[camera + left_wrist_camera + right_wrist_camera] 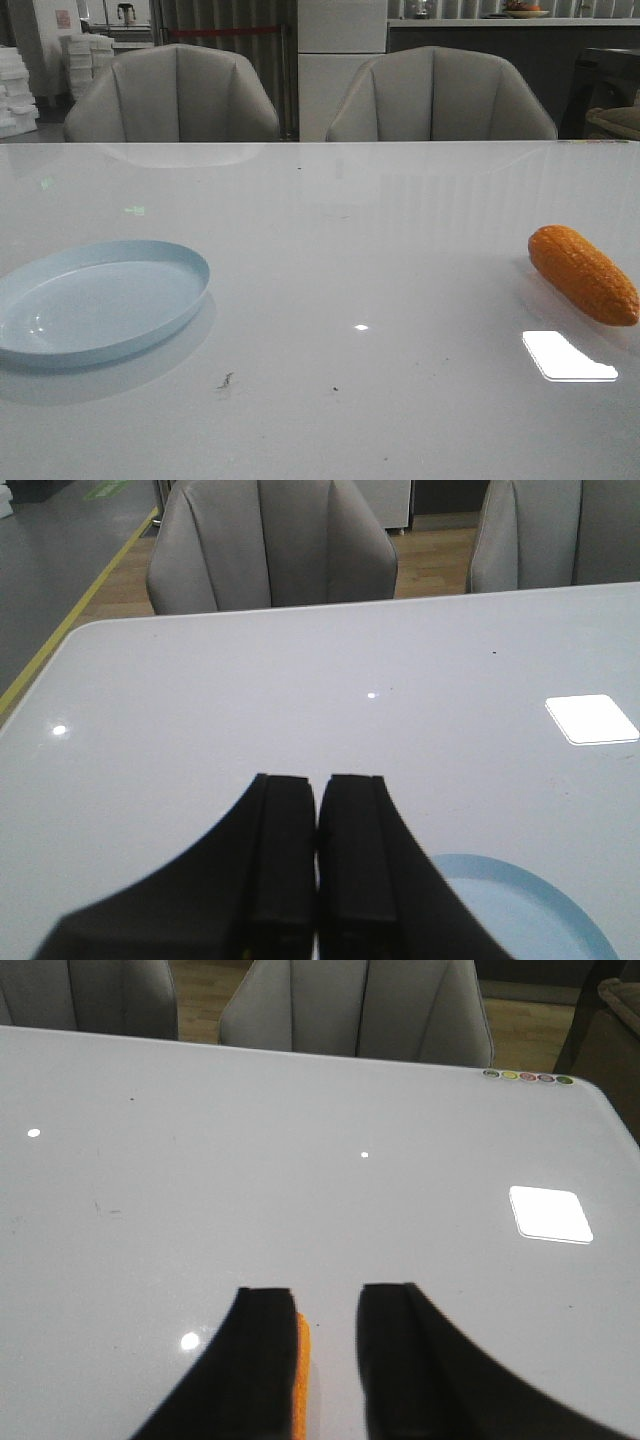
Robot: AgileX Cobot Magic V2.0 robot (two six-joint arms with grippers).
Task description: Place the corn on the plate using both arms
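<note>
Down on the white table, the corn lay on its side at the robot's right, well apart from the plate at the left. From the right wrist, only a thin orange sliver of the corn showed, against the inner edge of one finger of the right gripper; its jaws stood spread, with bare table between them, gripping nothing. Whether that finger touched the cob could not be told. The pale blue plate held nothing. The left gripper hung above the table with its jaws pressed together, the plate's rim showing just beside it. Neither arm appeared in the front view.
</note>
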